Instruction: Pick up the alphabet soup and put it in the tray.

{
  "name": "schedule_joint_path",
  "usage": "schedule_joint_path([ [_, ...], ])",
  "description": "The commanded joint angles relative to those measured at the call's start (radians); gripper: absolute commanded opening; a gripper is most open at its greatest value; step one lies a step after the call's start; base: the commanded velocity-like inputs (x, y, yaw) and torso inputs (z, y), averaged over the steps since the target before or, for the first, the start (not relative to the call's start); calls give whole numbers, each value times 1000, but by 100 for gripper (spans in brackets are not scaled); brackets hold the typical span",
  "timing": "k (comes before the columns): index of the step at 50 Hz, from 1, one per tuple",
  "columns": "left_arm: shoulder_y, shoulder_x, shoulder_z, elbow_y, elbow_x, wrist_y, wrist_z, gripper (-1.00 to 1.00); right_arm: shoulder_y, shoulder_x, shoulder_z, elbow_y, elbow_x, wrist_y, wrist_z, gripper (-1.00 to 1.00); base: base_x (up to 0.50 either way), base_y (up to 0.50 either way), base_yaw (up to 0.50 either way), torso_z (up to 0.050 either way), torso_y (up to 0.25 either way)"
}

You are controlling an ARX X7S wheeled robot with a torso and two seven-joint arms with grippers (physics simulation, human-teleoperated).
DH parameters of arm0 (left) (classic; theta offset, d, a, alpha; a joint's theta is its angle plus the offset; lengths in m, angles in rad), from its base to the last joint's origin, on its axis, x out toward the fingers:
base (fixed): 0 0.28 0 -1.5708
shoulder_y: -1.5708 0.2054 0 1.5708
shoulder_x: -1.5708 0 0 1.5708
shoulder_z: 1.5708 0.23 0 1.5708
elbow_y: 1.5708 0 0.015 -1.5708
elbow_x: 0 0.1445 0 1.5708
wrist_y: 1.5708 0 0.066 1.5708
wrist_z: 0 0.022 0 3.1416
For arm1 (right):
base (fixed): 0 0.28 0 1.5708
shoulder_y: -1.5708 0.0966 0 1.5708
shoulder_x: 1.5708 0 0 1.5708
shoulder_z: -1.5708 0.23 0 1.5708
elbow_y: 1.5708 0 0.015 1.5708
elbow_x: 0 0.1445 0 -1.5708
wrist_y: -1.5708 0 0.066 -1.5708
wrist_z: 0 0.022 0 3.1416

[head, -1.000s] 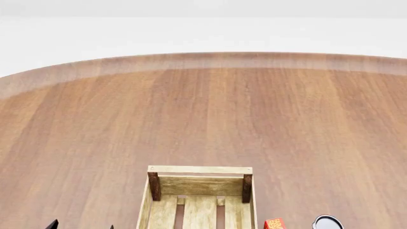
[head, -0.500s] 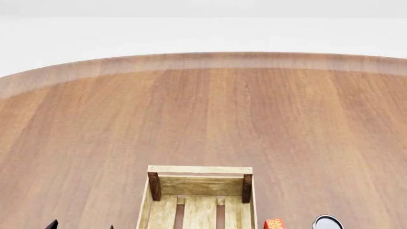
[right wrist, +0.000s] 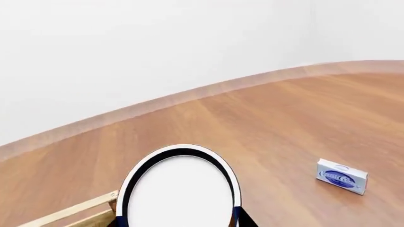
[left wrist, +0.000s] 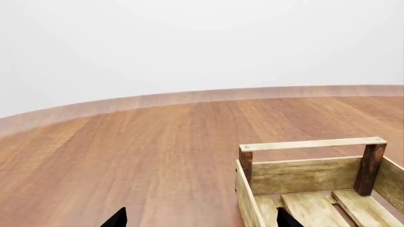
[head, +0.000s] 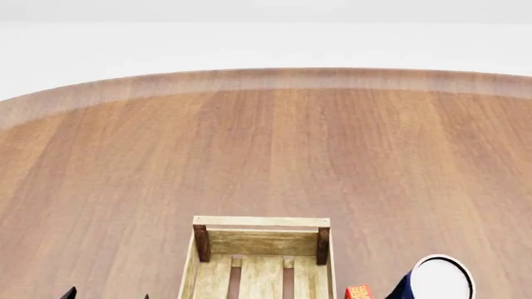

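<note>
— Wood table point(head: 266, 156), round at the far edge, with a plain pale wall behind it. What sits on it?

— Near the robot, a slatted tray point(head: 261, 222) of light wood with dark corner posts. From the left wrist, its end rail point(left wrist: 312, 144) crosses between two posts, and bare slats lie below it.

— And the soup point(head: 440, 278)?

— Outside the tray, just off its right wall. From the head I see the white top ringed in dark, and a bit of blue label under it. The base is cut off by the picture's edge.

— Anything between soup and tray?

— A small red thing point(head: 358, 291), close against the tray's right wall. I see too little of it to name it.

— Is the right gripper point(right wrist: 179, 223) holding the can?

— It looks so. From that wrist the soup's top point(right wrist: 179, 194) fills the middle of the view, and a dark finger point(right wrist: 243, 220) lies against its side. A corner of the tray point(right wrist: 69, 213) shows beside it.

— The left gripper point(left wrist: 200, 220)?

— Spread wide. Its two black tips stand well apart, with bare table and the tray's near corner showing between them. It grips nothing. From the head, those tips point(head: 106, 295) poke up to the left of the tray.

— Anything else?

— A small blue-and-white box point(right wrist: 341, 176) lying flat, well apart from the can, out on the open wood.
</note>
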Motion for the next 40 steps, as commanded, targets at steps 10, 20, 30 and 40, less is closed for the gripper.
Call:
schedule_joint_path([
  [10, -2, -6, 8, 2, -7, 0, -7, 100, 107, -8, -144, 37, -63, -23, -95, -100, 0, 0, 0, 0, 1],
  [20, -2, -9, 12, 3, -9, 1, -11, 100, 160, -21, -234, 79, -107, -52, -143, -100, 0, 0, 0, 0, 0],
  [30, -3, -11, 16, 3, -11, 3, -14, 100, 197, -40, -282, 192, -143, -113, -189, -100, 0, 0, 0, 0, 1],
  [40, -3, -14, 19, 4, -15, 3, -16, 100, 224, -53, -328, 295, -178, -167, -231, -100, 0, 0, 0, 2, 1],
])
